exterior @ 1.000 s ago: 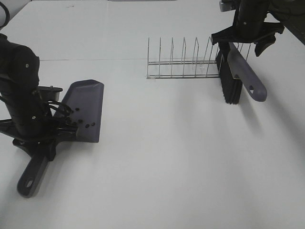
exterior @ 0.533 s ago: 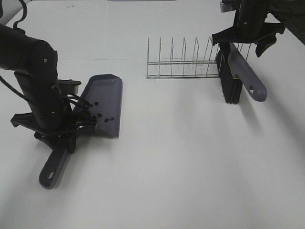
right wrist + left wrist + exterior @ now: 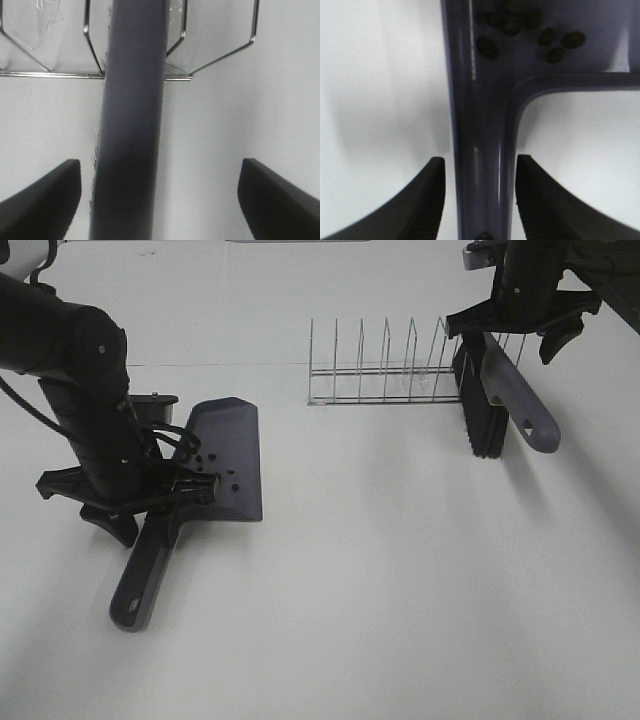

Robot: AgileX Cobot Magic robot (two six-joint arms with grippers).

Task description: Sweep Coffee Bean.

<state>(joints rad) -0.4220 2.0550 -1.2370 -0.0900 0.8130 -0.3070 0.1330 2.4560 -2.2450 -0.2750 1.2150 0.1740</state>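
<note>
The grey-purple dustpan [image 3: 232, 450] lies on the white table at the left, its handle [image 3: 140, 580] pointing toward the front. Several coffee beans [image 3: 206, 462] sit inside it near the handle end and show close up in the left wrist view [image 3: 520, 30]. My left gripper [image 3: 165, 497] is opening around the dustpan's handle [image 3: 480, 125], one finger on each side. The brush [image 3: 485, 415], with black bristles and a grey-purple handle, leans on the wire rack's right end. My right gripper [image 3: 505, 330] hovers open above the brush handle [image 3: 132, 125], its fingers well apart from it.
A wire rack [image 3: 385, 375] stands on the table at the back centre; its wires also show in the right wrist view [image 3: 220, 55]. The white table [image 3: 380, 570] extends to the front and right.
My left arm has carried the dustpan to the right and turned it, so the handle now points more toward the front. The right gripper and brush have not moved.
</note>
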